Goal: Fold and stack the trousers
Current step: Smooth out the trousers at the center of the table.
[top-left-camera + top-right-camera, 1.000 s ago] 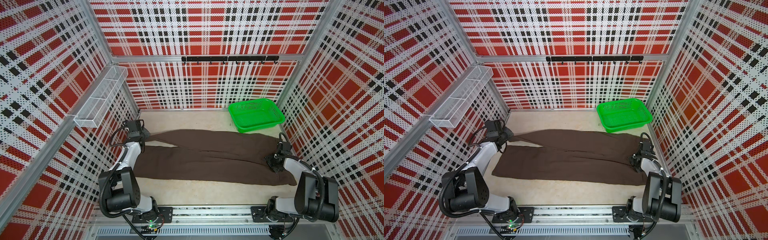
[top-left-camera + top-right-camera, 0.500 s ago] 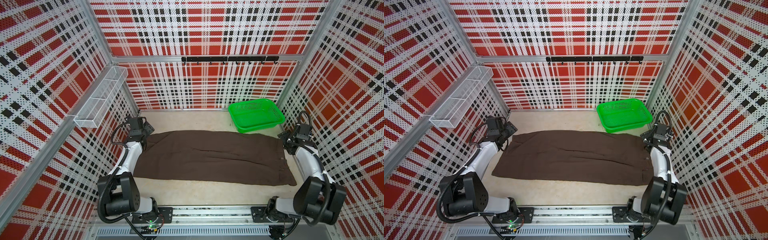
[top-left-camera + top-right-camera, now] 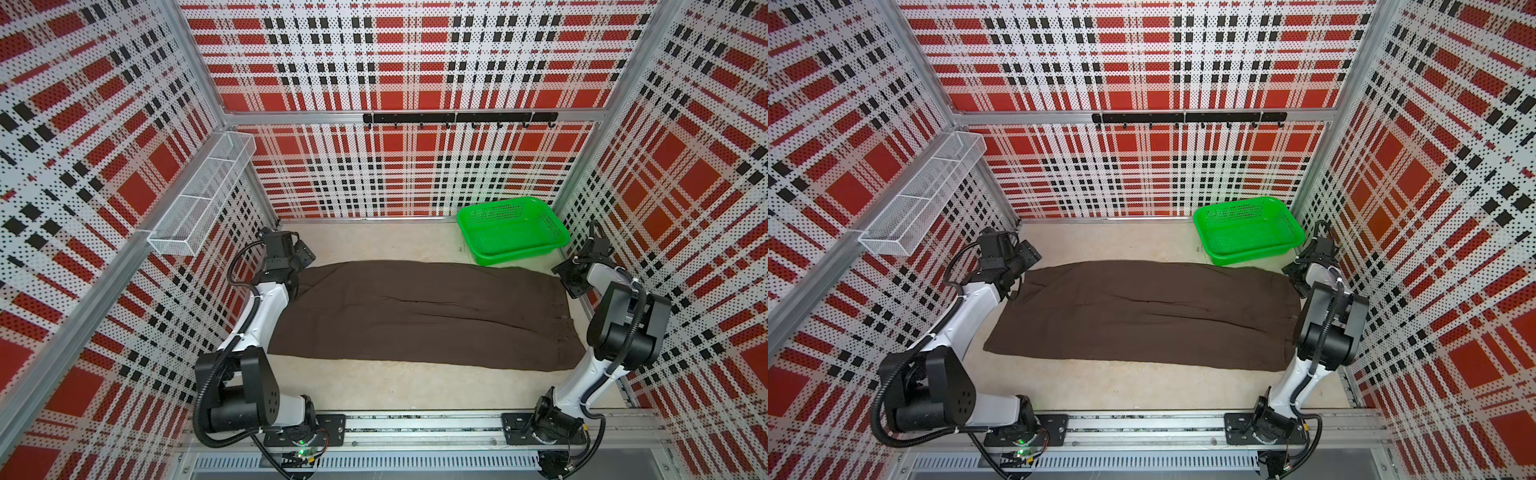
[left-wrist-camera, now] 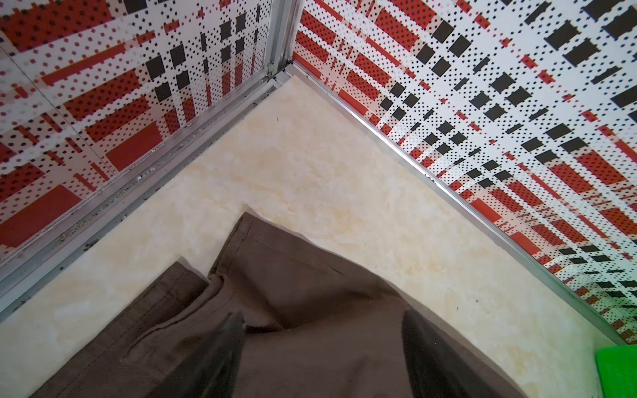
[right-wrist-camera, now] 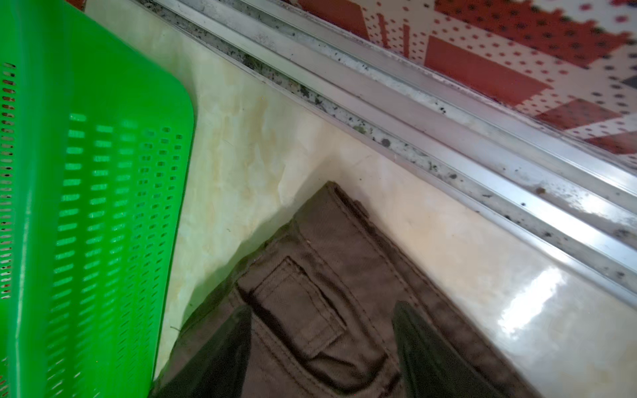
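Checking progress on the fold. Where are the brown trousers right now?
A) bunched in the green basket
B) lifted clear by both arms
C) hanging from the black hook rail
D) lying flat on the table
D: in both top views the trousers lie spread flat on the table, and the green basket holds nothing.

Both top views look down from high above the front rail [image 3: 419,428], facing the back wall [image 3: 395,174], and share the whole cell, wrist-camera spots included. The left wrist camera hangs close over the trousers' [image 4: 310,310] hem corner, facing a table [image 4: 310,155] corner. The right wrist camera hangs close over their waistband corner, beside the green basket [image 5: 86,206].
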